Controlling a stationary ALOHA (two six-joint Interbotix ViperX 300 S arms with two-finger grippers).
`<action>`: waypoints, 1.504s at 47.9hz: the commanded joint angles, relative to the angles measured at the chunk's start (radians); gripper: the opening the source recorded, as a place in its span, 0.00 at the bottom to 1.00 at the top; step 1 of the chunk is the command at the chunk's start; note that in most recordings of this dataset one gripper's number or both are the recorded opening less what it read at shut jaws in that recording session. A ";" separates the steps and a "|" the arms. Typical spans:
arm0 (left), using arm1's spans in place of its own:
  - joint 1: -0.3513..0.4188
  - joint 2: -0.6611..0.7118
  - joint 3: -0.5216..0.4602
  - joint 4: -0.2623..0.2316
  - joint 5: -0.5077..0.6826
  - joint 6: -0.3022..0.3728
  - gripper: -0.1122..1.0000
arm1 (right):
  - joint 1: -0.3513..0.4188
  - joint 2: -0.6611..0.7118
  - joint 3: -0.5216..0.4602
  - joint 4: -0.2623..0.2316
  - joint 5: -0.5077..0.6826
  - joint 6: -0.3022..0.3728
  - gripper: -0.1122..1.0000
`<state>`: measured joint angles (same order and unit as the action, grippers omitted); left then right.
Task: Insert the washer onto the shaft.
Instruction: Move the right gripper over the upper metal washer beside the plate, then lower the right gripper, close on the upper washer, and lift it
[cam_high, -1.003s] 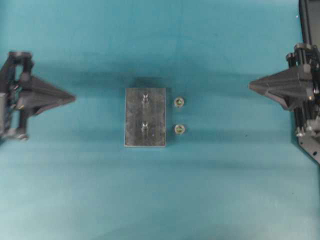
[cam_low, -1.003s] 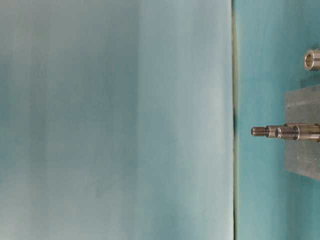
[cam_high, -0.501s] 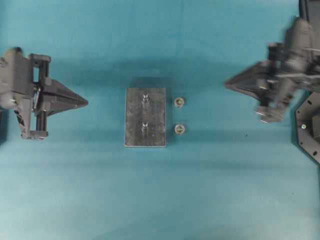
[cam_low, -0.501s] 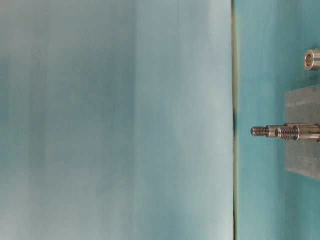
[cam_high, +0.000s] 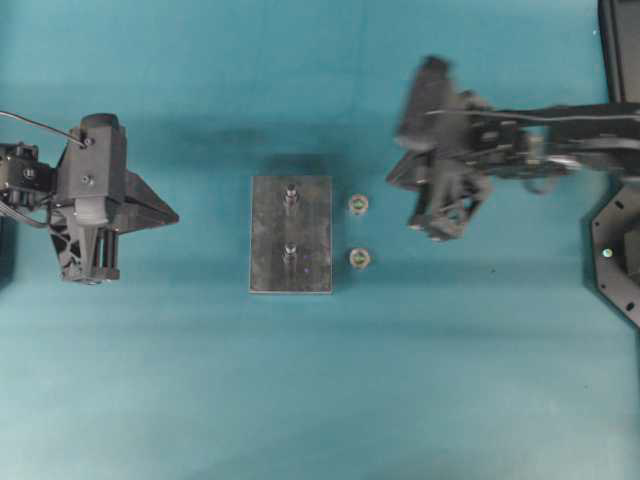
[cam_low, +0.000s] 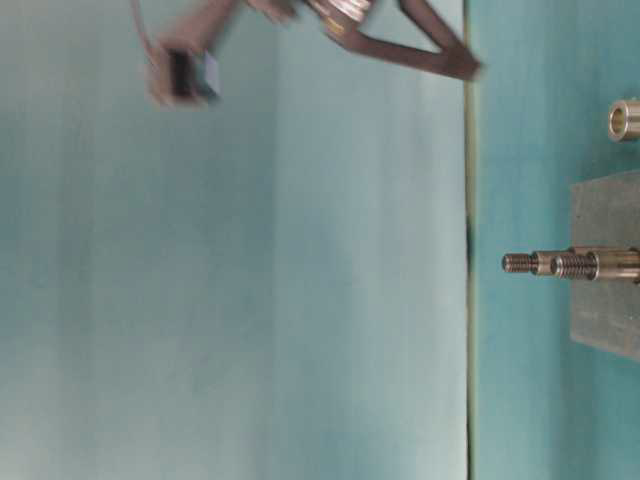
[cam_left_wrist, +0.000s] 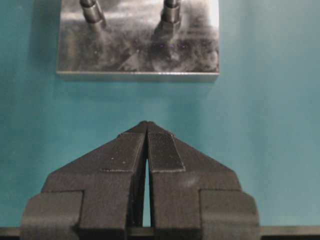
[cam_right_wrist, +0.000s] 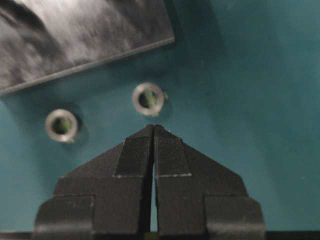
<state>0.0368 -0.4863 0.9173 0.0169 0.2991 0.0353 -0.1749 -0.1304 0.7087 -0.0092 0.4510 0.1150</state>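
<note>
Teal surface (cam_high: 320, 400) carries everything here. At its left side in the overhead view sits the left end effector (cam_high: 172, 212), its tip aimed toward the middle; the left wrist view shows its fingers (cam_left_wrist: 159, 150) pressed together at the tips, with nothing between them. It is well apart from the block.

In the middle lies the metal block (cam_high: 290, 262), a grey rectangular plate. Two shafts stand upright on it, the far shaft (cam_high: 290, 195) and the near shaft (cam_high: 288, 251), both bare. In the table-level view they overlap, threaded at their tips, rising from the block.

Just beside the block's right edge lie two washers flat on the surface, apart from the block and from each other: the far washer (cam_high: 358, 204) level with the far shaft, the near washer (cam_high: 359, 258) level with the near shaft. Neither is on a shaft.

Right of the washers, the right end effector (cam_high: 395, 180) reaches in from the right edge, blurred, its tip near the far washer. The right wrist view shows its fingers (cam_right_wrist: 170, 155) closed tip to tip, empty, with one washer just ahead of the tip and the other off to one side. I cannot tell whether the tip touches the surface.
</note>
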 joint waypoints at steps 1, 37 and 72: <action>0.002 -0.005 -0.012 0.005 -0.008 0.002 0.10 | 0.015 0.044 -0.063 -0.023 0.048 -0.017 0.11; 0.002 -0.009 0.000 0.005 -0.103 0.006 0.10 | 0.051 0.225 -0.146 -0.046 -0.015 -0.072 0.57; 0.000 -0.009 0.029 0.005 -0.109 0.014 0.10 | 0.025 0.282 -0.147 -0.049 -0.009 -0.077 0.81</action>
<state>0.0368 -0.4878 0.9587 0.0184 0.1979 0.0476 -0.1473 0.1626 0.5798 -0.0568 0.4449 0.0522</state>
